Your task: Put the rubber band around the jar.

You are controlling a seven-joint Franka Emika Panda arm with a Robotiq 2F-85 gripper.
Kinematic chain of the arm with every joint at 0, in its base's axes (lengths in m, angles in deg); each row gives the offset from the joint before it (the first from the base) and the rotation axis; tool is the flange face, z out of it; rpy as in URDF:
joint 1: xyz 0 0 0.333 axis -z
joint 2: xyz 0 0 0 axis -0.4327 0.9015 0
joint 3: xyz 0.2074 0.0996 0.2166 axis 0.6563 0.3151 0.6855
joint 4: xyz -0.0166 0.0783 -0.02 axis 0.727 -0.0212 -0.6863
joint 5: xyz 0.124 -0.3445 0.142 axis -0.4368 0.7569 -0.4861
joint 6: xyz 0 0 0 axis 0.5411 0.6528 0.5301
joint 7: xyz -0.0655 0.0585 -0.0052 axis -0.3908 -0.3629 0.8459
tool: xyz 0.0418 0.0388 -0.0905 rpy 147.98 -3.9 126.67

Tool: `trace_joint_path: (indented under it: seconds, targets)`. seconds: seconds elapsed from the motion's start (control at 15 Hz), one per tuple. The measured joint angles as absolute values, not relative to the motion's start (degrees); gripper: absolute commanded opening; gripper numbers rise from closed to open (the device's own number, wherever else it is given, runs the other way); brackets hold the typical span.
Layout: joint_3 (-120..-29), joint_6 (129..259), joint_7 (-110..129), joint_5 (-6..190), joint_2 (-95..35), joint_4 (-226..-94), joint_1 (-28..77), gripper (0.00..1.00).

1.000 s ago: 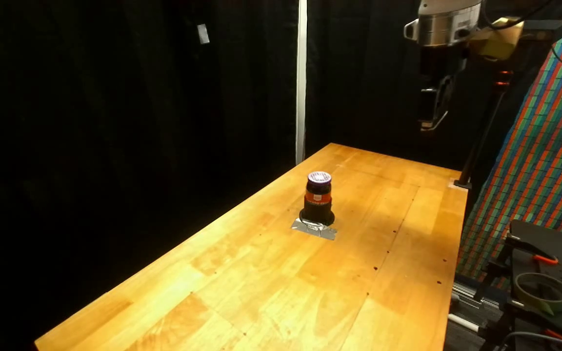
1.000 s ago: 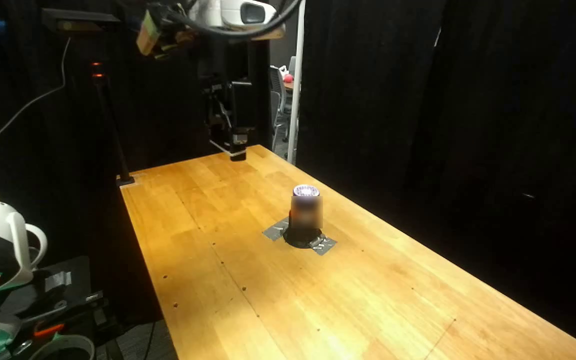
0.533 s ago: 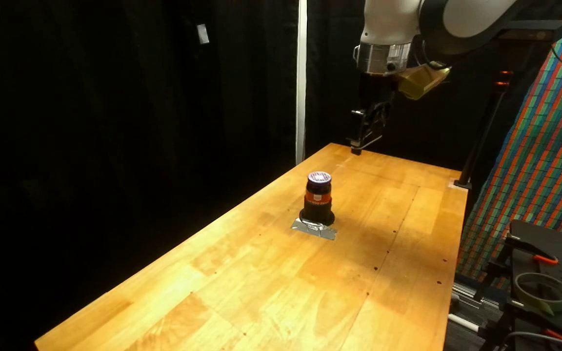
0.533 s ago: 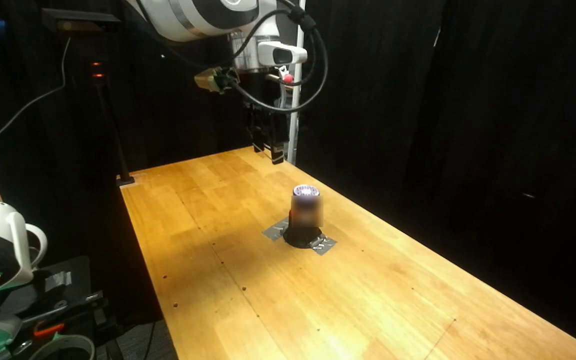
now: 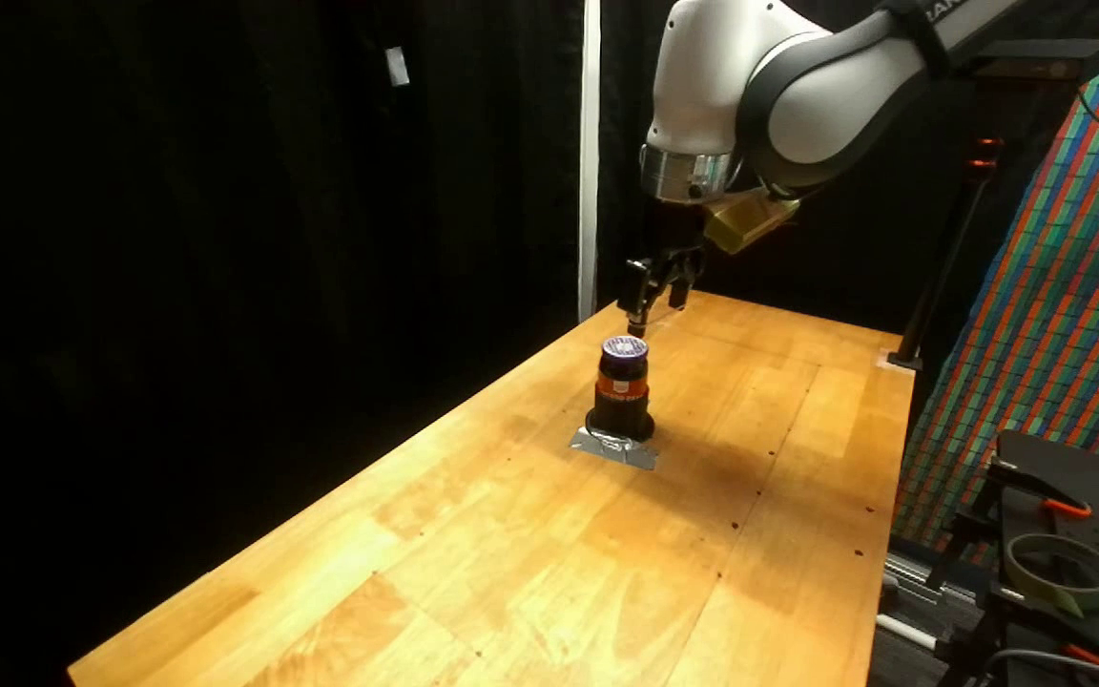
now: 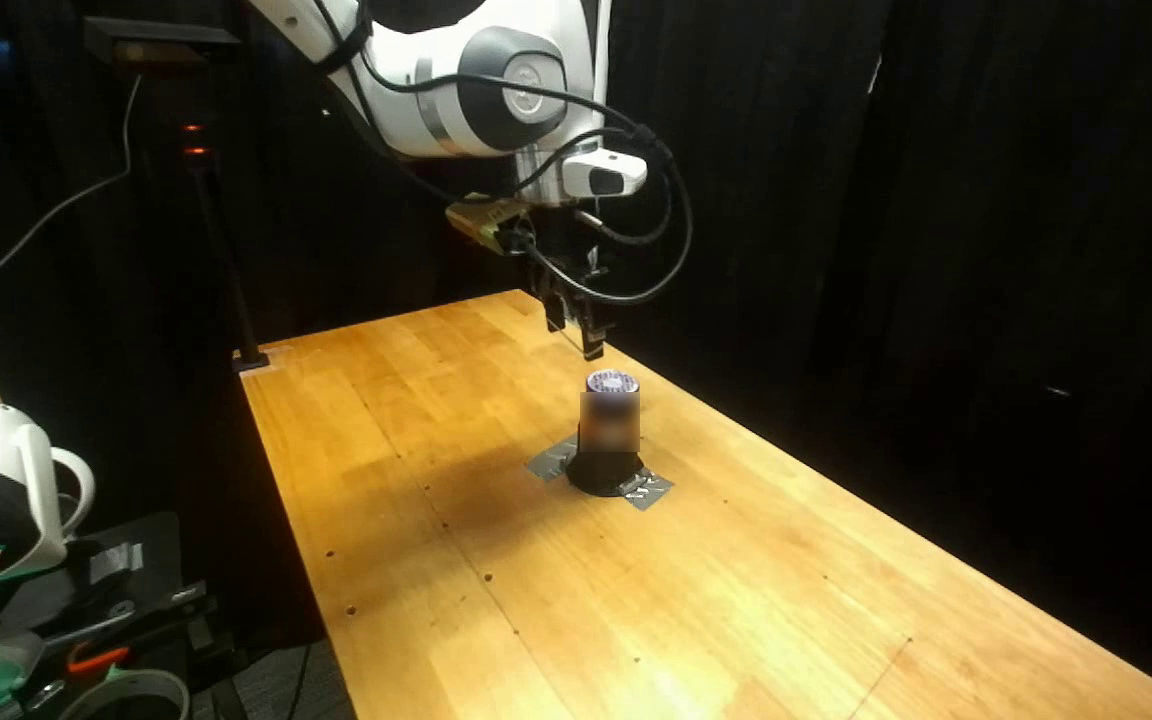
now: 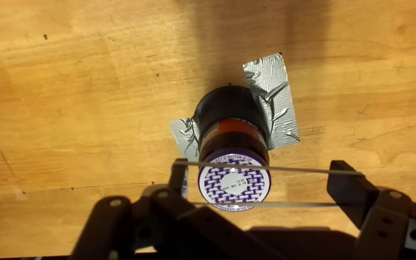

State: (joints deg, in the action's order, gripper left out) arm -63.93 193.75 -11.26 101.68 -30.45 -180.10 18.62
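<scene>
The jar (image 5: 623, 387) stands upright in a black holder, with an orange label and a purple-and-white lid. In an exterior view its body is blurred, but its lid (image 6: 613, 382) shows. My gripper (image 7: 258, 173) is open, with fingers spread wide. The rubber band (image 7: 298, 170) is stretched around both fingers as two nearly parallel strands. In the wrist view the lid (image 7: 234, 182) shows behind the strands, nearer the left finger. In both exterior views the gripper (image 5: 657, 320) (image 6: 574, 342) is above the table, beyond the jar and slightly higher than its lid.
The black holder (image 7: 229, 101) is fixed to the wooden table (image 5: 549, 572) by silver tape (image 7: 274, 101). A black post (image 5: 941, 258) stands at the table's far corner. A dark cart (image 5: 1065, 468) with a tape roll stands beside the table.
The arm has lowered and moved toward the jar. The gripper has turned so both fingers show apart. The jar has not moved.
</scene>
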Motion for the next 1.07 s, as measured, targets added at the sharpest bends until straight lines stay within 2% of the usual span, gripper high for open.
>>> trace_joint_path:
  seconds: [1.07]
  targets:
    - [-70.9,195.7,-11.3,101.5,-13.5,-163.9,14.8,1.00]
